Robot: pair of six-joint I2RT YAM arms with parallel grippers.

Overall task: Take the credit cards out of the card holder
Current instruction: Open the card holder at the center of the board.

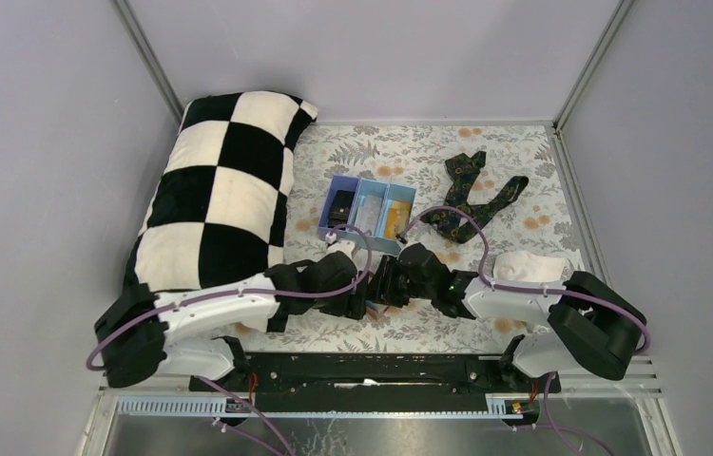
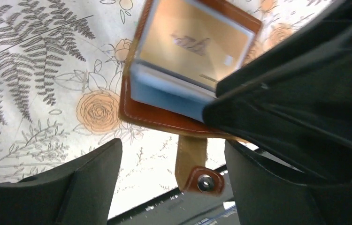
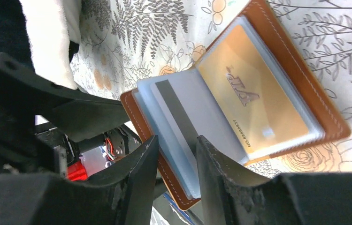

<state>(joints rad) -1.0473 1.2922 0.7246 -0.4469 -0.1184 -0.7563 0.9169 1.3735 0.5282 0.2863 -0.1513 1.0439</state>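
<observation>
Hanging open at lower centre of the top view, the left gripper (image 2: pixel 173 146) holds nothing (the snap strap (image 2: pixel 193 159) lies between its fingers (image 2: pixel 94 183)). The card holder (image 2: pixel 164 117) lies spread just right of it, where the right gripper (image 3: pixel 177 140) straddles a grey card (image 3: pixel 183 105). Unpinned, the card holder may lift along with the card.

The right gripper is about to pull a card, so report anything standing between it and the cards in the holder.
Nothing visible. The card holder lies open, and the right gripper straddles the edge of the grey striped card. The gold card lies face up beside it, unobstructed.
</observation>
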